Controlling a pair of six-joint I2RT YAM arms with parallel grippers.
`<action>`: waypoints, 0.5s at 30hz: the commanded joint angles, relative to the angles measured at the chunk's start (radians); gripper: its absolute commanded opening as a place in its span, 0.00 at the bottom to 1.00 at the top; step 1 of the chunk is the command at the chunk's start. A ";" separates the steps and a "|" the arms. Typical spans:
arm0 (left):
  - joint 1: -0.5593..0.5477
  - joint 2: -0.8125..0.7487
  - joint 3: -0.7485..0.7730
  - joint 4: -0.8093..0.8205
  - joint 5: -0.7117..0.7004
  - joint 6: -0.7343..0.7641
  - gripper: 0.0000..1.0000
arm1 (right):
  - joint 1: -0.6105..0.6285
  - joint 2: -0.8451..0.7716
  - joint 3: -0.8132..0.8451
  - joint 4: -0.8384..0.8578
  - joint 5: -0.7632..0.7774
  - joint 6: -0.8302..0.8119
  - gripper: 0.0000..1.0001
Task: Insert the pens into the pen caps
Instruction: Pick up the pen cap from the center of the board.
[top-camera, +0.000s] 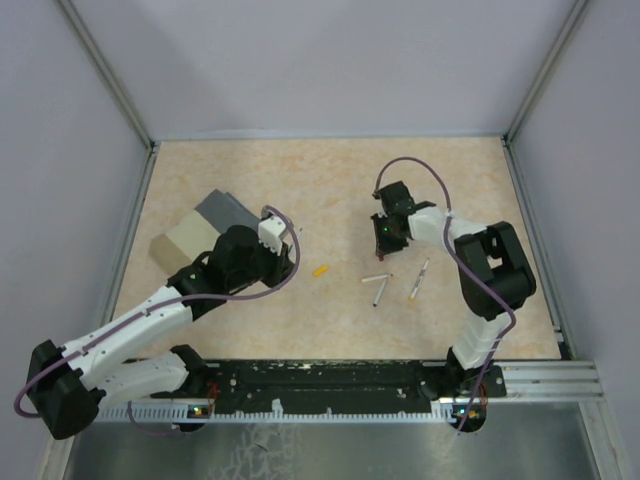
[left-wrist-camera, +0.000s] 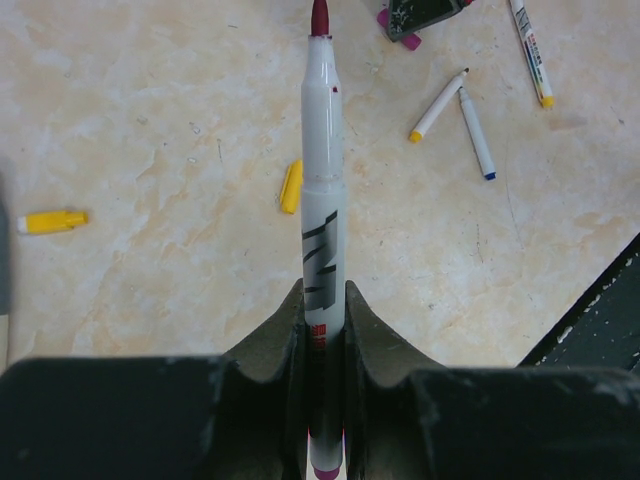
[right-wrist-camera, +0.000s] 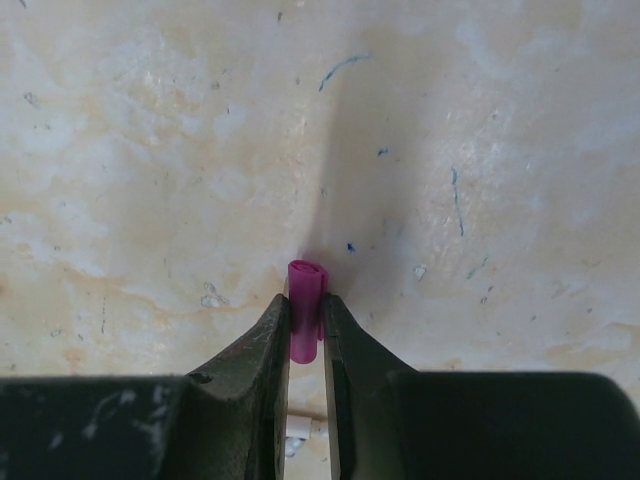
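My left gripper (left-wrist-camera: 323, 312) is shut on a white-grey pen (left-wrist-camera: 323, 190) with a dark red tip; the pen points away from it, above the table. In the top view the left gripper (top-camera: 285, 258) is left of centre. My right gripper (right-wrist-camera: 306, 305) is shut on a magenta pen cap (right-wrist-camera: 307, 290) held just above the table; it sits right of centre in the top view (top-camera: 386, 245). A loose yellow cap (left-wrist-camera: 291, 187) lies between the arms (top-camera: 320, 270). Three more pens (left-wrist-camera: 437, 105), (left-wrist-camera: 476, 133), (left-wrist-camera: 530, 55) lie near the right arm.
A beige box with a grey lid (top-camera: 205, 228) stands behind the left arm. A short yellow capped piece (left-wrist-camera: 52, 221) lies at the left of the left wrist view. A black rail (top-camera: 330, 378) runs along the table's near edge.
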 joint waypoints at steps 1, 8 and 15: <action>0.013 -0.014 0.004 0.045 0.032 -0.032 0.00 | 0.004 -0.082 -0.040 0.010 -0.058 -0.003 0.14; 0.015 0.029 -0.035 0.149 0.071 -0.232 0.00 | 0.004 -0.237 -0.148 0.093 -0.139 0.004 0.14; 0.016 0.127 -0.079 0.279 0.123 -0.386 0.00 | 0.005 -0.383 -0.252 0.192 -0.245 -0.030 0.16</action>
